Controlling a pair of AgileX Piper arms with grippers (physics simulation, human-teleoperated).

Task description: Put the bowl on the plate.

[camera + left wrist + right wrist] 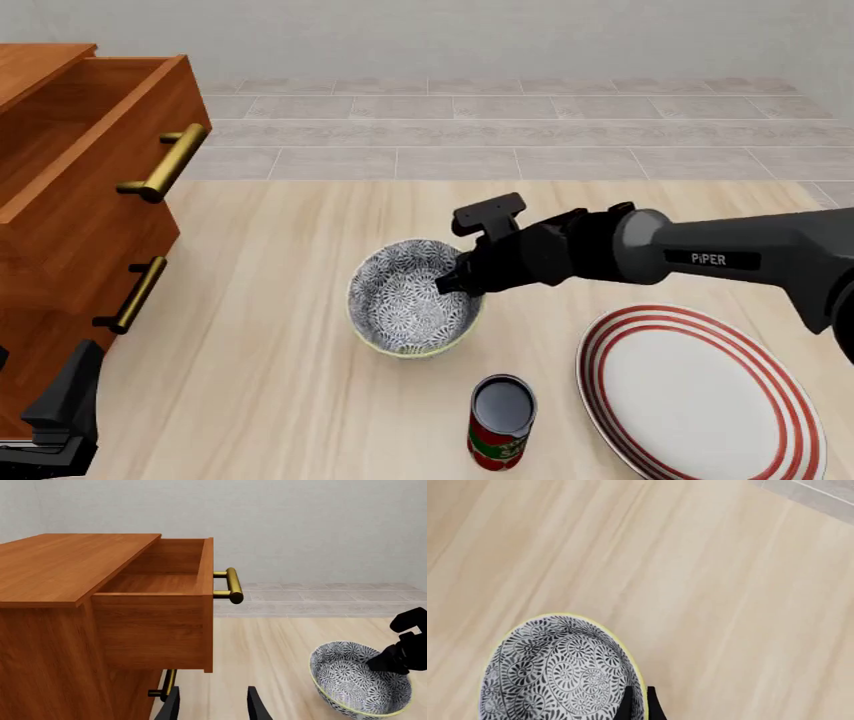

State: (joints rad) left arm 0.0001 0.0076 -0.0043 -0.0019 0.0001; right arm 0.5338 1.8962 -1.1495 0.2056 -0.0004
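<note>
The bowl [407, 300], grey-and-white floral with a pale yellowish rim, is at the table's middle and looks slightly tilted. My right gripper [454, 280] reaches in from the right. Its two fingers [627, 706] stand close together astride the bowl's [557, 672] rim, one inside and one outside, shut on it. The same grasp shows in the left wrist view, where the right gripper [393, 662] holds the bowl's [353, 687] far wall. The plate [701, 385], white with red rings, lies flat at the front right. My left gripper [213, 707] is open and holds nothing, low at the front left [64, 405].
A small red can [502, 422] stands just in front of the bowl, between it and the plate. A wooden cabinet [60, 210] with brass handles fills the left, its top drawer [160, 605] pulled open. Tiled floor lies beyond the table's far edge.
</note>
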